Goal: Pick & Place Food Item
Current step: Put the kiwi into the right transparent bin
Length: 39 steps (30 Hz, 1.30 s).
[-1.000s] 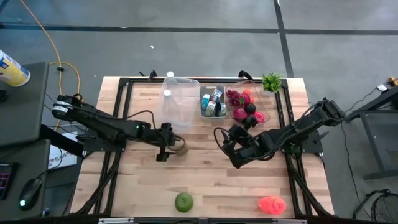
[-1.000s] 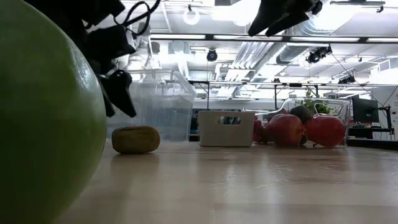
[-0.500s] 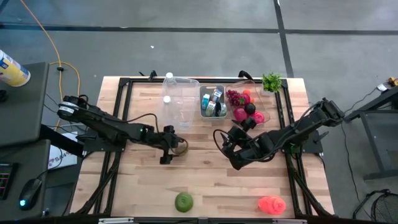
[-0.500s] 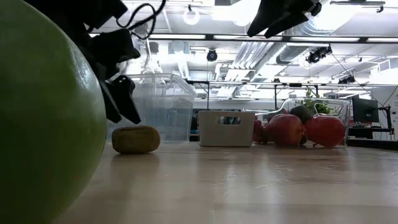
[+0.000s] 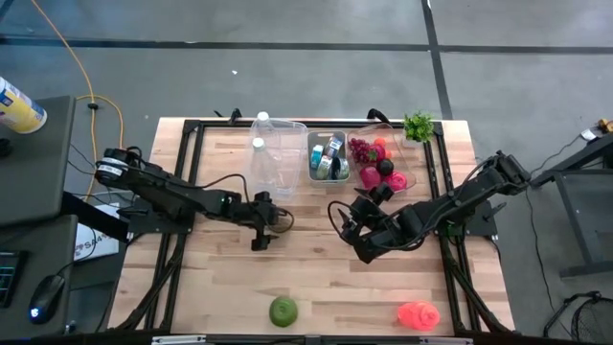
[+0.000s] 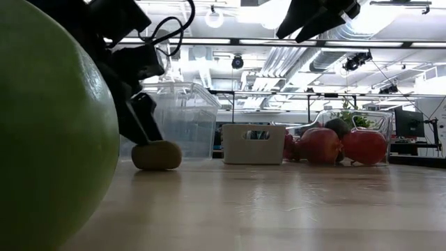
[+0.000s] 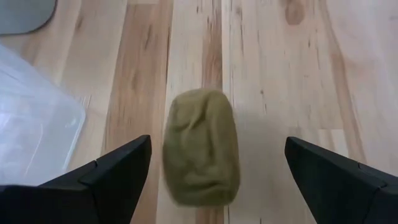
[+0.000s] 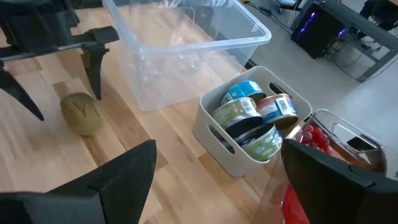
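Note:
The food item is an olive-brown kiwi [image 7: 200, 146] lying on its side on the wooden table, near the clear bin. My left gripper [image 7: 217, 140] is open and low over it, with one finger on each side and a gap between both fingers and the fruit. The low view shows the kiwi [image 6: 157, 155] below a dark finger [image 6: 143, 118]. In the high view my left gripper [image 5: 261, 222] mostly covers it. My right gripper [image 5: 356, 230] is open and hovers right of centre, holding nothing.
Along the far side stand a clear plastic bin [image 5: 278, 153], a white caddy of cans [image 5: 328, 155] and a clear box of red fruit [image 5: 381, 165], with a green sprig [image 5: 419, 125] beyond. A green fruit [image 5: 283, 310] and a red item [image 5: 419, 314] lie near the front edge.
My left gripper has moved toward the table's right and come down over the kiwi, staying open, so its fingers now stand on either side of it. My right arm has kept still.

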Motion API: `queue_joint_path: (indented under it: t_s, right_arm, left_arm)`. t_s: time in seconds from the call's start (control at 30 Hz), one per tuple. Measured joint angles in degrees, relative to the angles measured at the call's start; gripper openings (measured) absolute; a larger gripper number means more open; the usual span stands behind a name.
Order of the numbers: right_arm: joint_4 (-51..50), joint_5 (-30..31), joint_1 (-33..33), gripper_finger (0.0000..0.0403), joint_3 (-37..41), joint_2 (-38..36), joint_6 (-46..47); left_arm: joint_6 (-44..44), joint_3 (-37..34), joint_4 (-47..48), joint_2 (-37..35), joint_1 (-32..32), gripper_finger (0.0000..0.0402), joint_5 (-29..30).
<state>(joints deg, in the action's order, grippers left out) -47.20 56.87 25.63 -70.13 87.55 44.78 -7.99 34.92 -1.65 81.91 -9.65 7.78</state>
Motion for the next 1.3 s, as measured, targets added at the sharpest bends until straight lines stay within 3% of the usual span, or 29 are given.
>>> queue_joint_path:
  t_s: [0.37,0.8,1.07,1.3]
  right_arm:
    - [0.59,-0.04,-0.01,0.0333,0.00,0.00,-0.05]
    - [2.63,-0.09,-0.02,0.0333,0.00,0.00,-1.33]
    - [9.26,-6.64,-0.75,0.0333,0.00,1.19,-4.61]
    - [21.15,-11.30,-1.29,0.0333,0.00,6.72,-19.54]
  left_arm:
    - [1.55,-0.03,-1.98,3.13,0.44,0.0292,3.12]
    - [2.12,-0.03,-1.79,3.11,0.59,0.0127,3.32]
    - [6.54,1.17,-1.44,-0.24,-1.19,0.0141,4.70]
    - [9.55,4.21,-0.54,-4.60,-5.46,0.0143,7.45]
